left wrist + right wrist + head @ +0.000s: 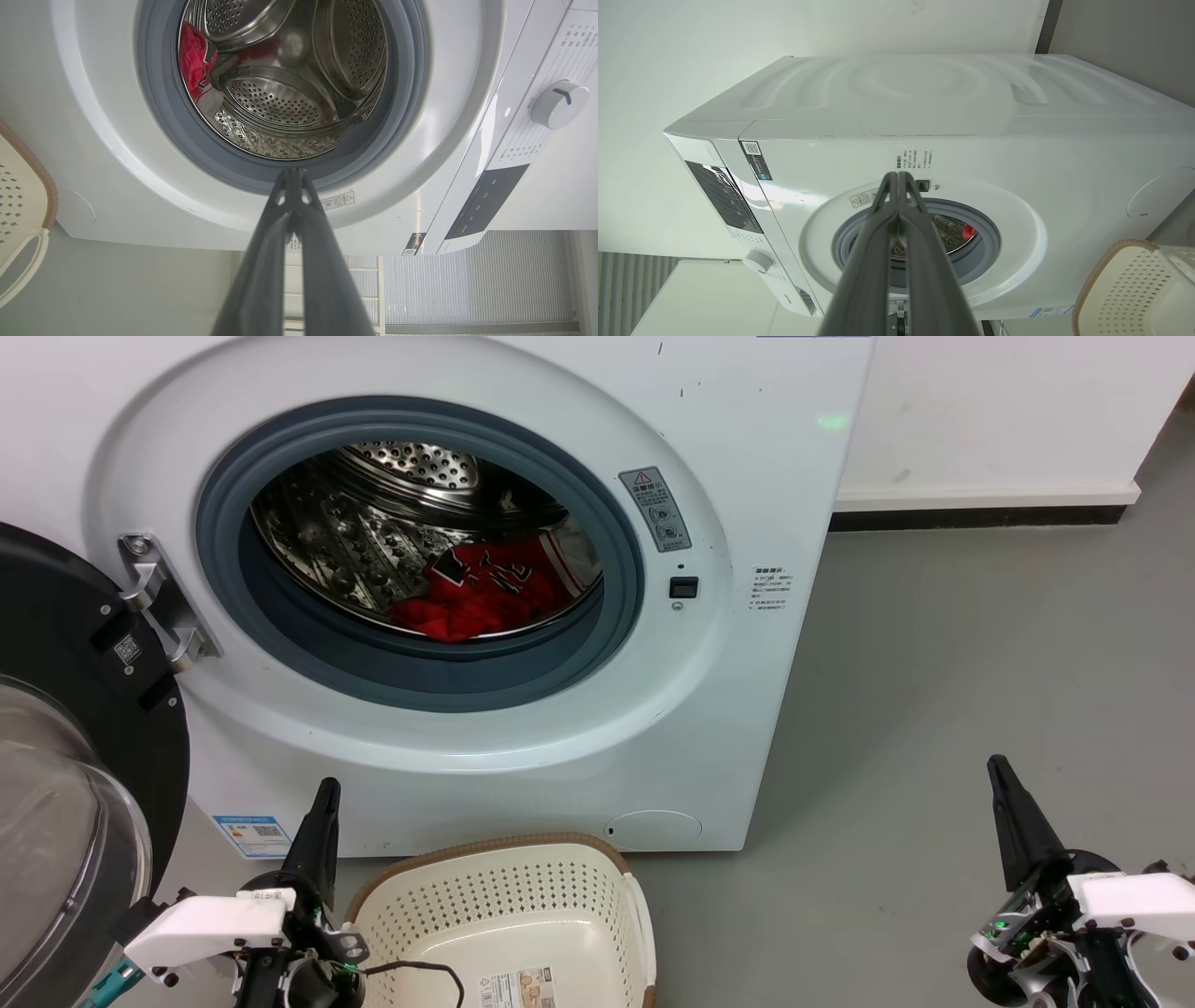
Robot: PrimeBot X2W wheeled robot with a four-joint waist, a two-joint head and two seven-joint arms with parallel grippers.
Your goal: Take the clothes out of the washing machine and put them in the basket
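Red clothes (pixel 481 593) lie heaped low in the steel drum of the washing machine (pixel 747 523), its door (pixel 65 616) swung open to the left. Just before the machine the cream basket (pixel 485 896) sits on the grey floor (pixel 934 709), a paper label (pixel 518 989) in its bottom. The left gripper (pixel 327 791) beside the basket and the right gripper (pixel 995 765), well apart on the right, each have fingers pressed together, holding nothing

red clothes (pixel 481 593) (black numerals), cream basket (pixel 504 896)

Grey floor (pixel 980 663) meets a white wall (pixel 1008 401) with dark baseboard (pixel 980 518).
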